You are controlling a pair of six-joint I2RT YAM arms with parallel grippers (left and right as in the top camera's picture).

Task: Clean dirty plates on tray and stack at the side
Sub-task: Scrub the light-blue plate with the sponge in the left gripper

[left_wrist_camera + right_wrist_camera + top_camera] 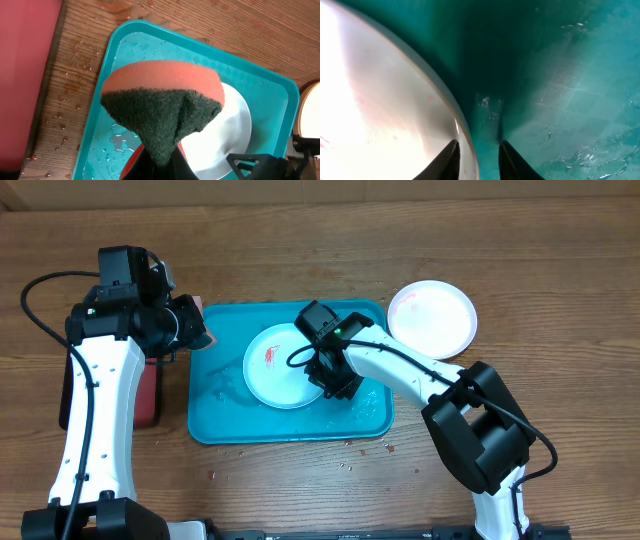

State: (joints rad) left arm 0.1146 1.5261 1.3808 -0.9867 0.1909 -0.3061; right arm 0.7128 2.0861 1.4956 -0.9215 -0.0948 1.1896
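A white plate (278,368) with a red smear lies on the teal tray (225,415). My right gripper (336,376) is open, its fingers (477,155) astride the plate's right rim (385,100), one finger over the plate and one over the wet tray floor (560,75). My left gripper (192,326) is shut on an orange sponge with a dark green scouring face (165,100), held above the tray's far left corner (132,47). The plate (232,130) shows behind the sponge. A second white plate (432,318) lies on the table right of the tray. No yellow-green or pale blue plate is in view.
A smaller tray with a pink-red inside (148,392) lies left of the teal tray, under my left arm; it also shows in the left wrist view (25,60). Water drops dot the wood round the tray. The right arm stretches over the tray's right half.
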